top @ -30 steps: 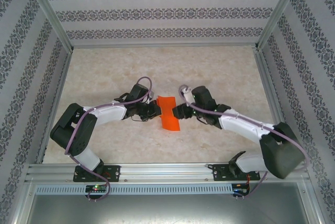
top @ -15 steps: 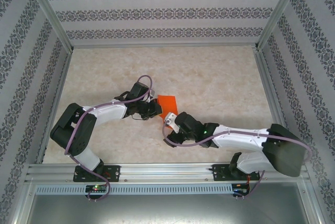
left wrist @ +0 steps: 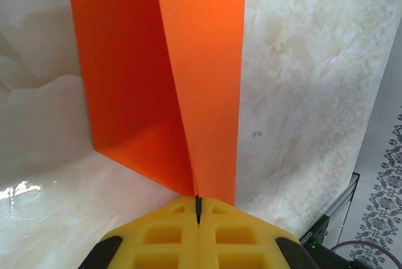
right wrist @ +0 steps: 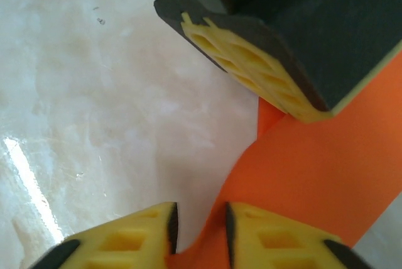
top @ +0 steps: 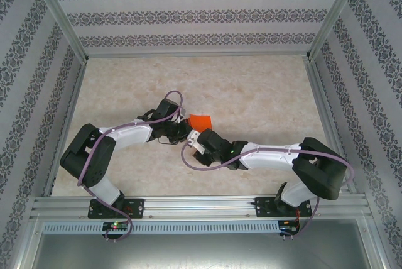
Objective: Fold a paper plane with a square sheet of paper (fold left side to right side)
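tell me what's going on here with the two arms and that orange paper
Two robot arms are folding a thin orange-red sheet of paper in the middle of a marbled beige table. The left gripper is shut on the paper at the end of a crease, with two panels fanning out from it. The right gripper sits at an edge of the same sheet, jaws narrowly apart with the paper between them, not clamped. The sheet is only partly folded, with no dart shape yet.

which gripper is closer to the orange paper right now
Left, narrowly. The left gripper has its jaws shut on an edge of the thin orange-red folded sheet of paper. The right gripper straddles its edge elsewhere, jaws slightly apart.
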Motion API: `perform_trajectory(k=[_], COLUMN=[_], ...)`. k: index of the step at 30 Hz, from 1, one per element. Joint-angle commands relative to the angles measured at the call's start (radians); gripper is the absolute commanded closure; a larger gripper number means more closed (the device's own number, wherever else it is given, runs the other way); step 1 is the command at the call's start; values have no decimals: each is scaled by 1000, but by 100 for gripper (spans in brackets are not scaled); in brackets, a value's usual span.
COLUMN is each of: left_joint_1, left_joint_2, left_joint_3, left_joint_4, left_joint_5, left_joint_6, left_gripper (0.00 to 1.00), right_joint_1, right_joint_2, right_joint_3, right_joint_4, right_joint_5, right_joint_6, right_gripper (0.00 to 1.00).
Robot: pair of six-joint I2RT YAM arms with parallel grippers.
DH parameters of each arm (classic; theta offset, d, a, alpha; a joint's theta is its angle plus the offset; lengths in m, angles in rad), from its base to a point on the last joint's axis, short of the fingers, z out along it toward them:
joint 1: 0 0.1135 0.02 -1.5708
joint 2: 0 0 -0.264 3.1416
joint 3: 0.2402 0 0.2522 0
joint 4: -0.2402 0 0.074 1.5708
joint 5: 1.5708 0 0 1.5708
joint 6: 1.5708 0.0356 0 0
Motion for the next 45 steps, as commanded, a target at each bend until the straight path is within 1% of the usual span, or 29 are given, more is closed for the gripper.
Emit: perform_trajectory(k=[1,4,5,8,12,16,18,20,23,25,28,31,35,40,45], left_joint_1=[-12,-13,-12,-12,-6,23,43,67,104,114,114,113,105,90,73], left_joint_2=[1,2,3,-12,-58,-123,-154,-175,-176,-150,-82,0,97,203,303], left_joint_3=[21,27,28,31,36,40,44,51,72,106,173,249,332,411,489], left_joint_4=[-34,-48,-54,-79,-141,-215,-248,-271,-275,-275,-280,-301,-316,-322,-342], left_joint_5=[-1,-11,-14,-31,-77,-101,-109,-115,-90,-62,-23,-7,4,34,70], left_joint_6=[13,24,28,47,84,127,149,170,197,226,271,311,349,377,408], left_gripper=[100,100,98,90,69,54,49,45,44,46,52,60,66,70,71], right_joint_1=[8,6,6,6,-2,-19,-29,-40,-59,-67,-72,-72,-74,-78,-93], right_joint_2=[-11,-27,-27,-31,-28,-27,-27,-27,-24,-18,-10,1,9,9,9], right_joint_3=[11,5,4,6,6,7,10,13,13,14,14,16,23,25,15], right_joint_4=[-11,-18,-20,-32,-40,-36,-35,-36,-32,-32,-29,-23,-18,-20,-7], right_joint_5=[-5,-24,-30,-47,-78,-111,-123,-136,-152,-158,-160,-163,-163,-158,-184], right_joint_6=[-6,-2,-1,6,23,43,53,63,82,91,99,105,107,117,137], right_gripper=[86,98,100,100,100,100,100,100,100,100,100,100,100,100,100])
